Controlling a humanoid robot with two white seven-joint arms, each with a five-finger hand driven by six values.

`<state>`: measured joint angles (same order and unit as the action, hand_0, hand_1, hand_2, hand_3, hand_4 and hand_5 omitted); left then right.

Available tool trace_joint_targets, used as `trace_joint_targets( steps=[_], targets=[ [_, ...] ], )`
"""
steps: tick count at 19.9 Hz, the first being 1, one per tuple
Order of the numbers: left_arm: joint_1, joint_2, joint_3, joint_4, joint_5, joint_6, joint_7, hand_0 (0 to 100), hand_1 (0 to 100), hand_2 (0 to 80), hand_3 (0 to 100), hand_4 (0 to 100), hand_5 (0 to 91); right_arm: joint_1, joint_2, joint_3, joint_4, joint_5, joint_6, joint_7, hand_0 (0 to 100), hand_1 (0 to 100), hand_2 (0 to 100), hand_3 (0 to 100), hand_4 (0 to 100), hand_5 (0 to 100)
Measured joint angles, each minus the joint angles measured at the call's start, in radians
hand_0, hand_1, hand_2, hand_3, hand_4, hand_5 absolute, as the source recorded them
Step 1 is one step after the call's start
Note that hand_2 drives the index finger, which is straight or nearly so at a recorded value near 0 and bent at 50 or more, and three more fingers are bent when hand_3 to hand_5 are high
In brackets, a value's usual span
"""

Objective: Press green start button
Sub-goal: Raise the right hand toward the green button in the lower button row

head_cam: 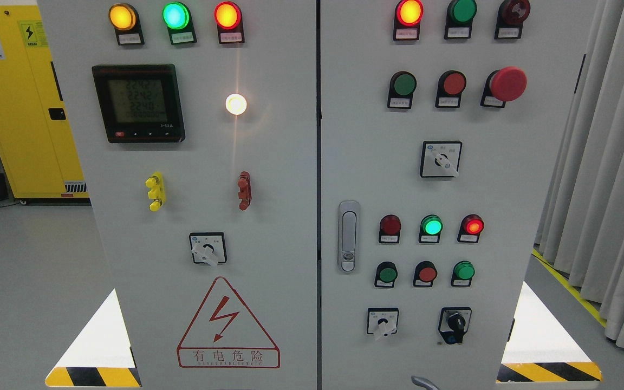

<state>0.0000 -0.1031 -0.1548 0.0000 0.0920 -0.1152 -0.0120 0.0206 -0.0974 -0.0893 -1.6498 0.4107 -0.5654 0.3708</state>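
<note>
A grey control cabinet fills the head view. Its right door [507, 179] carries three green push buttons: one in the upper row [403, 84], and two in the lower row, at the left [387, 274] and at the right [463, 270]. Their labels are too small to read. A green lamp [431, 225] is lit above the lower row. A small grey curved tip [424, 383] shows at the bottom edge, right of the middle. I cannot tell whether it is part of a hand. No arm shows.
Red buttons [454, 83] [427, 273] sit beside the green ones, with a red mushroom stop button [508, 84] at the upper right. Selector switches [441, 160] [383, 323] [455, 324] and a door latch [348, 235] are nearby. Curtains [610, 162] hang at the right.
</note>
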Motion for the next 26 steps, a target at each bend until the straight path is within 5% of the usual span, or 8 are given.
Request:
trace_joint_targets(
  steps=[9,13,18,26],
  targets=[
    [0.000,-0.001,0.000,0.000,0.000,0.000,0.000,12,56,0.0,0,0,0.0,-0.045,-0.007,-0.029,-0.036,0.189,0.003,-0.017,20,62,0,80,80,88],
    [0.000,-0.001,0.000,0.000,0.000,0.000,0.000,12,56,0.0,0,0,0.0,-0.093,-0.004,-0.036,-0.045,0.281,0.018,-0.065,20,61,0,80,80,89],
    [0.000,-0.001,0.000,0.000,0.000,0.000,0.000,12,56,0.0,0,0,0.0,-0.134,-0.002,-0.040,-0.054,0.368,0.035,-0.139,29,62,0,81,81,90],
    [0.000,-0.001,0.000,0.000,0.000,0.000,0.000,12,56,0.0,0,0,0.0,-0.205,0.000,-0.035,-0.050,0.426,0.055,-0.153,39,62,0,82,82,92]
  ],
)
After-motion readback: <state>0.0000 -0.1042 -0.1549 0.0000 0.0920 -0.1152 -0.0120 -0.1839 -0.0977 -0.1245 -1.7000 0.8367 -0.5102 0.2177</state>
